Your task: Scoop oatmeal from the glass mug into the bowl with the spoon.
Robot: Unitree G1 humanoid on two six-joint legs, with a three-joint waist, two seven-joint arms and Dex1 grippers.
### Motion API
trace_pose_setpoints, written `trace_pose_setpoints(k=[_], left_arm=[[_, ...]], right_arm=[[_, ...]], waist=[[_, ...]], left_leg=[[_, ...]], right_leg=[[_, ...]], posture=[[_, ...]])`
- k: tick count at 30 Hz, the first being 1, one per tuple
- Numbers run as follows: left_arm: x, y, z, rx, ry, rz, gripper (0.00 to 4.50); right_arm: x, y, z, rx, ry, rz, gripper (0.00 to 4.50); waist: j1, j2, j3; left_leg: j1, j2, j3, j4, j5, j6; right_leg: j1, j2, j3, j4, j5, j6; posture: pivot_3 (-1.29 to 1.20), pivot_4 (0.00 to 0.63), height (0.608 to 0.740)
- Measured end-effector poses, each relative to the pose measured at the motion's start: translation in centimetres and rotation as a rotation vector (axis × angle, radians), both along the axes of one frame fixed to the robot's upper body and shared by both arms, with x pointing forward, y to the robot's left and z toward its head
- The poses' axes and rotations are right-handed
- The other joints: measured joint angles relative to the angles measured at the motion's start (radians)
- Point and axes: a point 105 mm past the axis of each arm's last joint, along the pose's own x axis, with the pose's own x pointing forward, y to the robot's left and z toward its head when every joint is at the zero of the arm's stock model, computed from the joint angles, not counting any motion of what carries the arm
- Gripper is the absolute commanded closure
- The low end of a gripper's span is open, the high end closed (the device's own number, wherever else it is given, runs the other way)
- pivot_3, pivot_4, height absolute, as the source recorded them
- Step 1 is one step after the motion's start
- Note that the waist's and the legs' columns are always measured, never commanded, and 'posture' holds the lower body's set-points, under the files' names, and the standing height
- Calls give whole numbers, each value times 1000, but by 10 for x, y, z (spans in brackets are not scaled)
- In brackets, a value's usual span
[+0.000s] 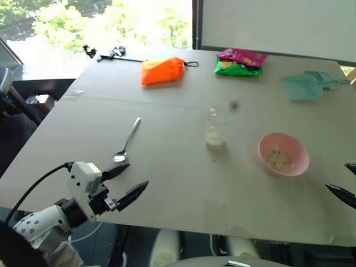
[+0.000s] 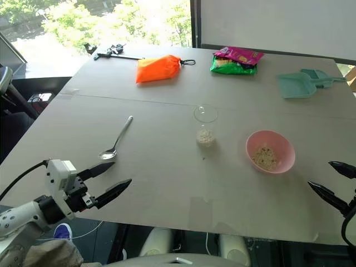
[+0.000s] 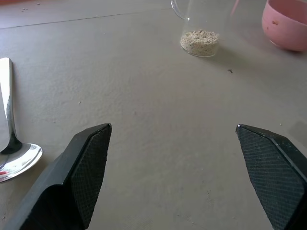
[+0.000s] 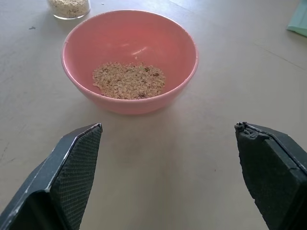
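The clear glass mug [image 1: 216,127] stands upright mid-table with a little oatmeal [image 3: 200,40] at its bottom. To its right sits the pink bowl [image 1: 284,154], holding a small heap of oatmeal [image 4: 128,80]. The silver spoon [image 1: 127,141] lies flat on the table left of the mug, its scoop end toward the near edge. My left gripper [image 1: 128,181] hovers open and empty at the near left, just short of the spoon's scoop end. My right gripper [image 2: 329,182] is open and empty at the near right, a short way in front of the bowl.
At the far side lie an orange pouch [image 1: 162,70], a green and pink snack bag [image 1: 240,62], a teal plastic scoop [image 1: 307,85] and a black tool [image 1: 110,54]. The table's near edge [image 1: 222,231] runs just below both grippers.
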Motion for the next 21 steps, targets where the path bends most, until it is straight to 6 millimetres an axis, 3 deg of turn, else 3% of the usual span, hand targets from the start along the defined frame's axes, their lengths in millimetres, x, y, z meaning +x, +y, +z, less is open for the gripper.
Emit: trace_pose_setpoints(k=[2, 5, 7, 12, 15, 17, 18, 21], left_arm=[[1, -1, 0, -1, -3, -1, 137], [29, -18, 21, -86, -99, -8, 137], [36, -22, 29, -106, -132, -9, 137], [52, -20, 34, -175, -145, 72, 137], [67, -22, 47, -235, -190, 127, 137], [82, -21, 56, -248, -220, 193, 137], [92, -16, 61, -223, -233, 273, 137], [104, -6, 60, -159, -200, 400, 137]], right_arm=[[1, 0, 1, 0, -6, 0, 0], [22, -10, 11, -18, -81, -33, 0], [30, -12, 20, -54, -126, -48, 0], [36, -26, 12, -62, -123, -123, 0], [48, -28, 25, -52, -194, -160, 0], [56, -25, 41, -22, -269, -159, 0], [60, -15, 55, 12, -352, -121, 0], [53, 9, 70, 57, -399, 34, 0]], waist=[[0, 0, 0], [4, 1, 0], [3, 0, -1], [2, 0, -1], [1, 1, -1], [1, 0, -1], [1, 0, -1], [0, 1, -1]], left_leg=[[0, 0, 0, 0, 0, 0], [1, -1, 0, 4, 0, 1], [2, -1, 1, 4, 0, 1], [1, -1, 0, 2, 0, 0], [1, -2, 1, 2, 0, 0], [1, -2, 0, 3, 0, 0], [2, -2, 0, 3, 0, 0], [2, -2, -1, 3, 0, 0]], right_leg=[[0, 0, 0, 0, 0, 0], [1, 0, 1, 1, 1, 0], [2, 1, 2, 2, 1, 0], [1, 4, 2, 2, 1, 0], [1, 4, 3, 2, 3, 4], [2, 4, 3, 2, 3, 4], [2, 5, 3, 3, 3, 4], [2, 5, 2, 3, 3, 4]], posture=[[0, 150, 740], [0, 150, 740], [0, 150, 740], [0, 150, 740], [0, 150, 740], [0, 150, 740], [0, 150, 740], [0, 150, 740]])
